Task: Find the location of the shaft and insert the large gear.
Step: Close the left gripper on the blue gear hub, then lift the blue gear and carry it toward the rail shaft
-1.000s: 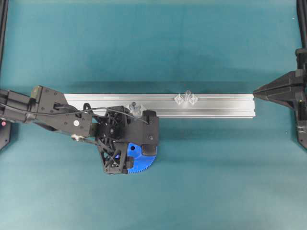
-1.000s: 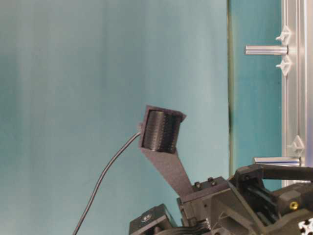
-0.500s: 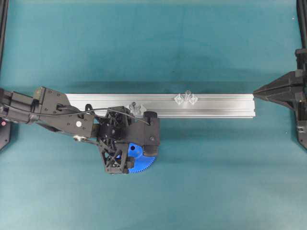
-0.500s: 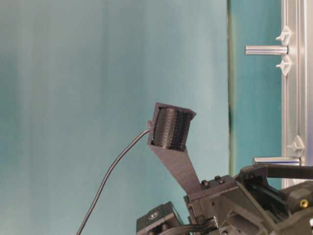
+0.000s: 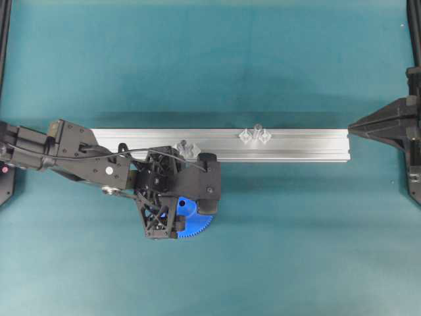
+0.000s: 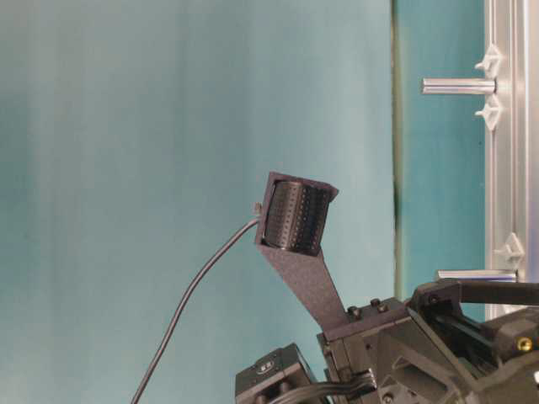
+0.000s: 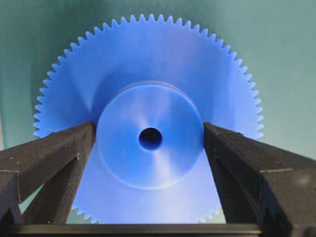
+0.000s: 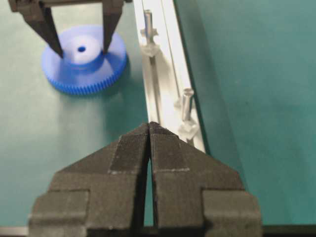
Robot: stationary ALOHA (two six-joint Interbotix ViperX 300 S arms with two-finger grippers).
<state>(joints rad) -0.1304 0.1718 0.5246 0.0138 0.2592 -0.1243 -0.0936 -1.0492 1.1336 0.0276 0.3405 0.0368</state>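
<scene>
Blue toothed plastic large gear (image 7: 148,128) flat on the teal mat beside the aluminium rail (image 5: 296,146) | left gripper (image 7: 149,136) spread, fingers straddling hub, apparently to pinch it | right gripper (image 8: 149,129) closed, empty, parked

- Even, bright light is falling from above, leaving only soft shadows along the far side of the rail (image 5: 263,146) and under the left arm.
- A sheen is fanning across the blue gear (image 7: 148,128) hub.
- The wall is showing faint vertical banding in the table-level view.
- The near fingers (image 8: 168,163) are looking slightly soft.
</scene>
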